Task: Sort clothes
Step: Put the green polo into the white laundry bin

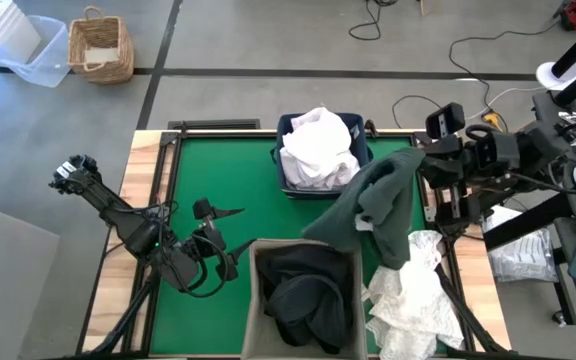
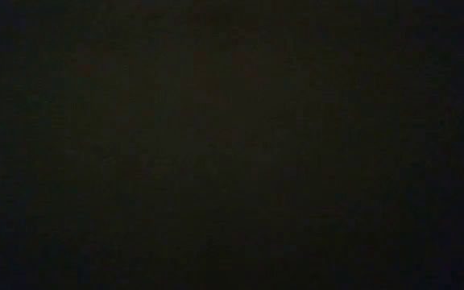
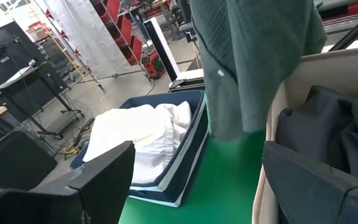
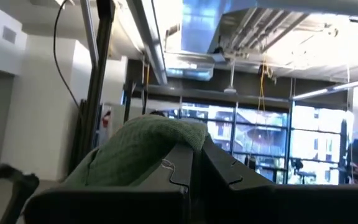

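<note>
A dark green garment [image 1: 376, 198] hangs from my right gripper [image 1: 421, 165], which is shut on it and raised above the table's right side, between the two bins. The navy bin [image 1: 286, 125] at the far middle holds white clothes [image 1: 318, 148]. At the near edge, the beige bin [image 1: 255, 300] holds dark clothes [image 1: 306, 295]. Another white garment [image 1: 413, 292] lies crumpled on the table's right side. My left gripper [image 1: 230, 228] is open with nothing between its fingers, held above the table left of the beige bin. The low view is dark. My right gripper pinches a bunched upper part of the green garment [image 4: 166, 140] between its two shut fingers, which slant upward. The cloth drapes over one finger [image 4: 185, 186] and hangs slack below. Its lower end [image 3: 229, 124] hangs above the green table beside the beige bin.
The green table top [image 1: 218, 170] has wooden borders left and right. Beyond the table, on the floor, stand a wicker basket [image 1: 100, 45] and a clear plastic box [image 1: 28, 50]. Cables [image 1: 438, 60] lie on the floor at the far right.
</note>
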